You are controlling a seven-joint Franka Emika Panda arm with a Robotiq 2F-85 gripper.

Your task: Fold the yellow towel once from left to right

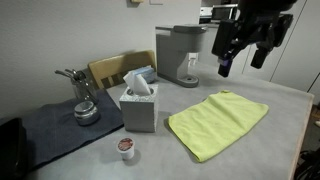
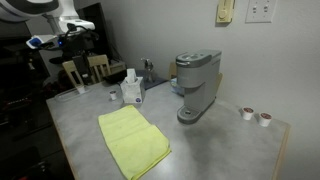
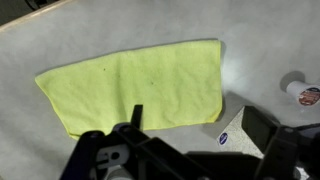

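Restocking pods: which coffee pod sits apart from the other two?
The pod beside the tissue box; the other two pods stand together on the coffee machine's opposite side.

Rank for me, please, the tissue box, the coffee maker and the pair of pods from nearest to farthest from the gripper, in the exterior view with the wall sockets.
The gripper is at upper left.
1. Tissue box, left of centre.
2. Coffee maker, right of centre.
3. Pair of pods, far right corner.
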